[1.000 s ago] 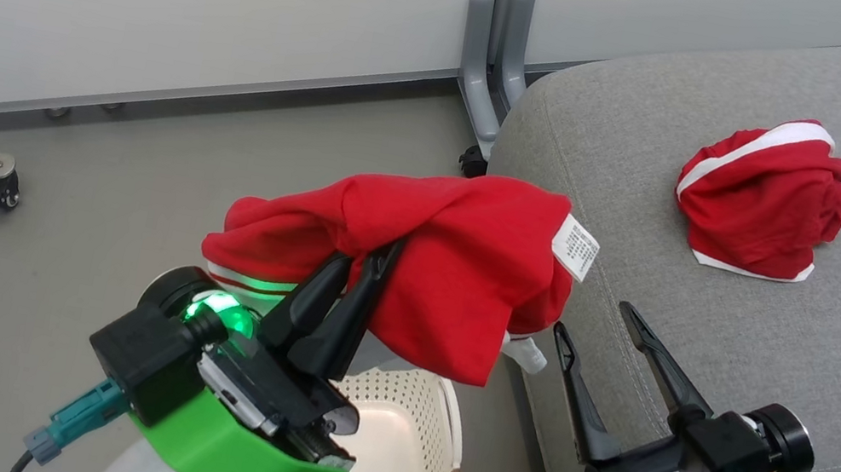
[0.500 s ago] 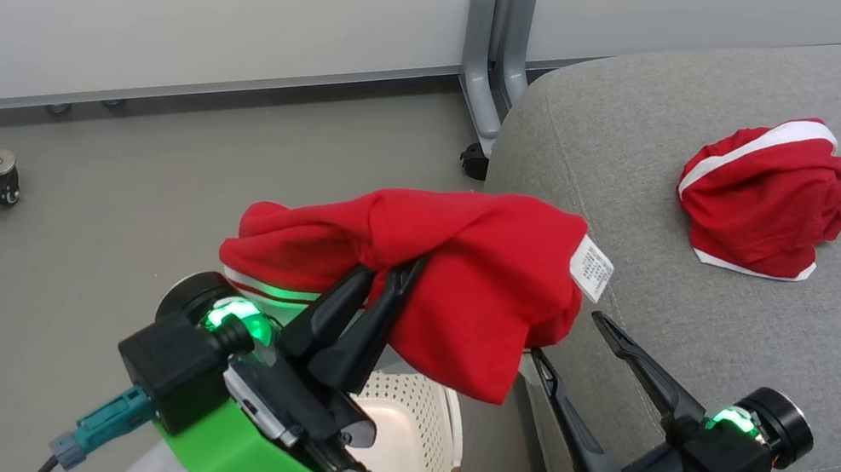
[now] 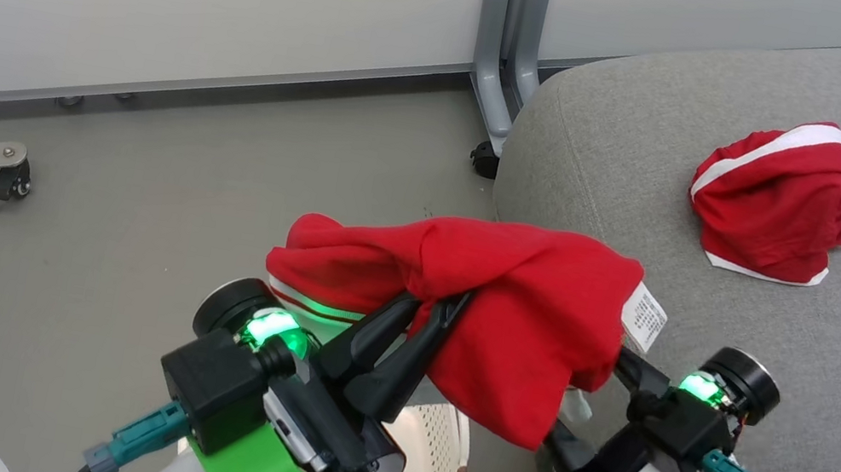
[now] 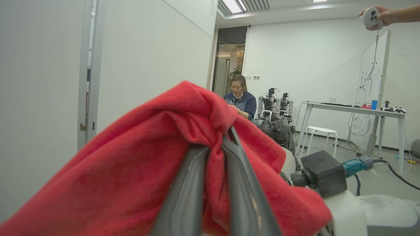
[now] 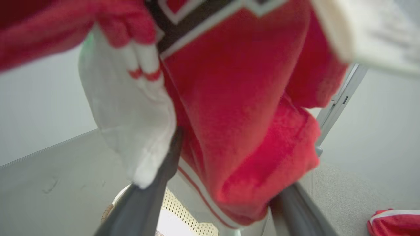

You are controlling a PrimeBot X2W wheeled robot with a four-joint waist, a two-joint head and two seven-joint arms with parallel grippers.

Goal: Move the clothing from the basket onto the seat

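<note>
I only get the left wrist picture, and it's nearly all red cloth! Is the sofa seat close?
Observer: Yes. In the head view the seat is just to the right of the garment pinched in your left end effector.
Operator: Is any clothing lying on the seat?
Observer: Yes. A second garment, red with white trim, lies bunched on the seat, farther back and to the right.
</note>
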